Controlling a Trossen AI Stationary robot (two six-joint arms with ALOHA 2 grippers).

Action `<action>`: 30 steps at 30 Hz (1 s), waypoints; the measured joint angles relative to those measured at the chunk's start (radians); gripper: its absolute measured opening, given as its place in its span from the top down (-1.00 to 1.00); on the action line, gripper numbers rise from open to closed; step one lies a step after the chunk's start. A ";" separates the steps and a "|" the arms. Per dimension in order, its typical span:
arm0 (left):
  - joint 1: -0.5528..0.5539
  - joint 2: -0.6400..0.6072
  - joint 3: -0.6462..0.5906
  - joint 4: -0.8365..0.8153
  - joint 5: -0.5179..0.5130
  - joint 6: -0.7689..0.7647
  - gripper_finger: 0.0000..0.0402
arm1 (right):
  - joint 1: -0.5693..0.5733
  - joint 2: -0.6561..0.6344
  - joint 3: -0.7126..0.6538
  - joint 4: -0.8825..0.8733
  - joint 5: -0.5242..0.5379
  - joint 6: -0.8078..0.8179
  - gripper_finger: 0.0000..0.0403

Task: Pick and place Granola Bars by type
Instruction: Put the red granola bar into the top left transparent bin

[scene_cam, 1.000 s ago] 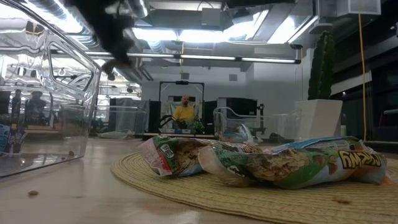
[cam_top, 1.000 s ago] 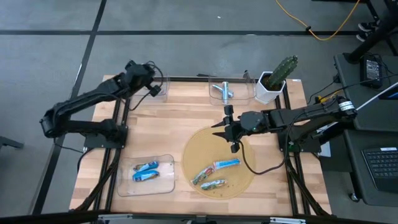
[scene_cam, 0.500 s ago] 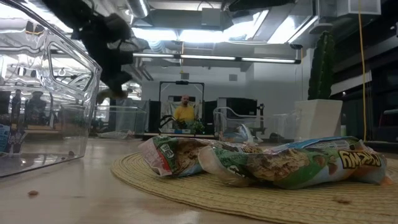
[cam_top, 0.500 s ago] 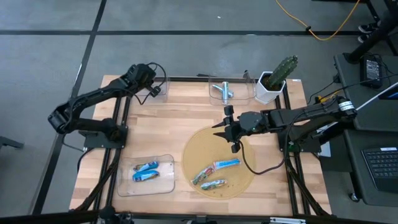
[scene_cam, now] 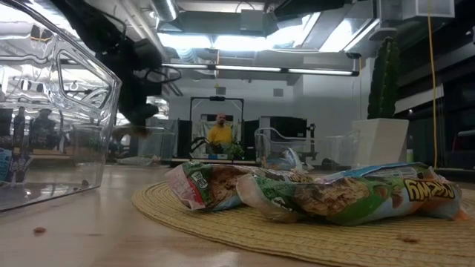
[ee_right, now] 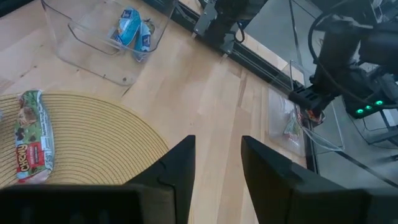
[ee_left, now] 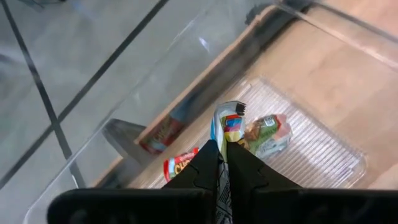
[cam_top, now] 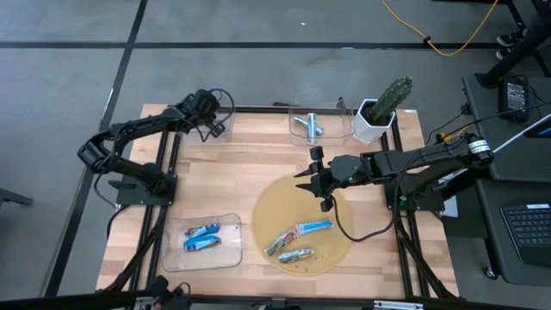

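Pinching a multicoloured granola bar [ee_left: 227, 127] between closed jaws, the left gripper [ee_left: 217, 163] hangs over the clear tray [ee_left: 323, 146] at the table's far-left corner. Farther right, the right gripper [cam_top: 315, 178] hovers over the woven mat [cam_top: 275, 207], jaws spread and empty, with three bars [cam_top: 297, 241] near the mat's front edge.

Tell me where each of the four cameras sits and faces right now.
High: overhead, straight down; both arms, left gripper over the far-left tray.
Low: table height, across the mat into the room.
Left wrist: down past shut fingers pinching a bar.
Right wrist: past open fingers, toward the left arm.
Shared: that tray.
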 joint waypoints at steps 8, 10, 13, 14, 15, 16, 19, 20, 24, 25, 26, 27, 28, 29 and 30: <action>-0.002 0.011 0.000 -0.011 0.001 0.004 0.65 | 0.000 0.000 0.000 -0.003 0.000 0.000 0.35; -0.004 0.009 0.003 -0.029 -0.001 0.012 0.51 | 0.000 0.000 0.000 -0.008 0.000 0.000 0.35; -0.018 0.007 0.025 -0.094 -0.025 0.014 0.31 | 0.000 0.000 0.000 -0.017 0.000 0.000 0.35; -0.026 -0.001 0.034 -0.114 -0.033 0.014 0.25 | 0.000 0.000 0.000 -0.022 0.000 0.000 0.35; -0.036 -0.013 0.044 -0.136 -0.043 0.013 0.20 | 0.000 0.000 0.000 -0.028 0.000 0.000 0.35; -0.049 -0.028 0.054 -0.157 -0.049 0.012 0.16 | 0.000 0.000 0.000 -0.032 0.000 0.000 0.35; -0.101 -0.098 0.089 -0.207 -0.052 0.000 0.09 | 0.000 0.000 0.000 -0.053 0.000 0.000 0.35; -0.124 -0.128 0.103 -0.223 -0.051 -0.006 0.08 | 0.000 0.000 0.000 -0.066 0.000 0.000 0.35; -0.240 -0.266 0.153 -0.281 -0.032 -0.049 0.07 | 0.002 0.000 0.000 -0.160 -0.120 0.001 0.35; -0.274 -0.304 0.161 -0.282 -0.021 -0.065 0.07 | 0.005 0.000 0.000 -0.188 -0.179 0.004 0.35; -0.308 -0.341 0.165 -0.281 -0.013 -0.079 0.08 | 0.011 0.000 -0.002 -0.210 -0.234 0.008 0.35; -0.343 -0.376 0.165 -0.282 -0.003 -0.093 0.09 | 0.019 0.000 -0.010 -0.218 -0.282 0.020 0.35; -0.377 -0.407 0.165 -0.282 -0.001 -0.108 0.10 | 0.029 -0.001 -0.023 -0.218 -0.316 0.029 0.35; -0.414 -0.437 0.165 -0.283 0.000 -0.121 0.11 | 0.042 -0.001 -0.040 -0.219 -0.336 0.043 0.35; -0.448 -0.463 0.165 -0.286 0.000 -0.137 0.11 | 0.057 0.000 -0.058 -0.221 -0.339 0.057 0.35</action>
